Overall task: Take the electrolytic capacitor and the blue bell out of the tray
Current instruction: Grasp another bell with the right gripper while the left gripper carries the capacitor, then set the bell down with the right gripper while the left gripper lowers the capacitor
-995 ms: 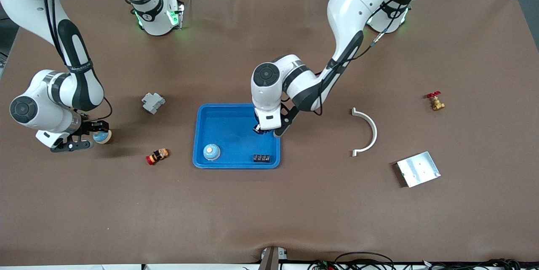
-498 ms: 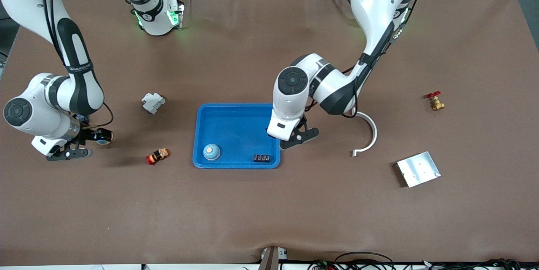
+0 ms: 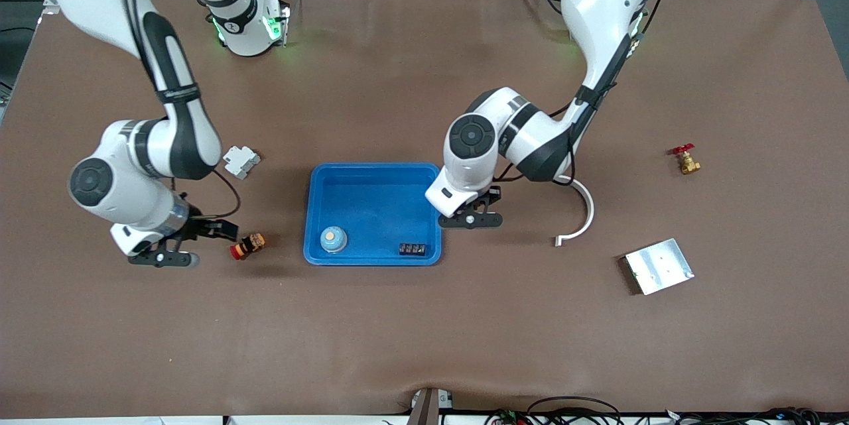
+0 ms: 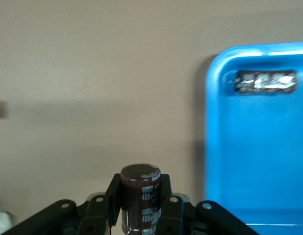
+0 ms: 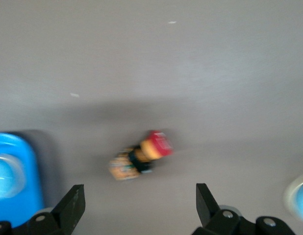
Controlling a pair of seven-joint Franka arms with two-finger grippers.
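My left gripper (image 3: pixel 471 217) is shut on a dark brown capacitor (image 4: pixel 141 203). It hangs over the table just past the edge of the blue tray (image 3: pixel 371 180) at the left arm's end. The tray also shows in the left wrist view (image 4: pixel 259 161). A blue bell (image 3: pixel 333 239) with a tan top sits in the tray. My right gripper (image 3: pixel 209 246) is open and empty, well above the table beside a red and orange button (image 3: pixel 247 245). The right wrist view shows its jaws wide apart (image 5: pixel 139 198), the button (image 5: pixel 141 155) ahead, and a second bell (image 5: pixel 299 196) at the frame's edge. That bell is hidden in the front view.
A black terminal block (image 3: pixel 412 249) lies in the tray. A grey block (image 3: pixel 241 161) sits by the right arm's elbow. A white curved bracket (image 3: pixel 582 207), a metal plate (image 3: pixel 658 266) and a brass valve (image 3: pixel 686 160) lie toward the left arm's end.
My left gripper carried the capacitor from over the tray out past its edge. My right gripper left the second bell on the table and moved toward the tray, to the button.
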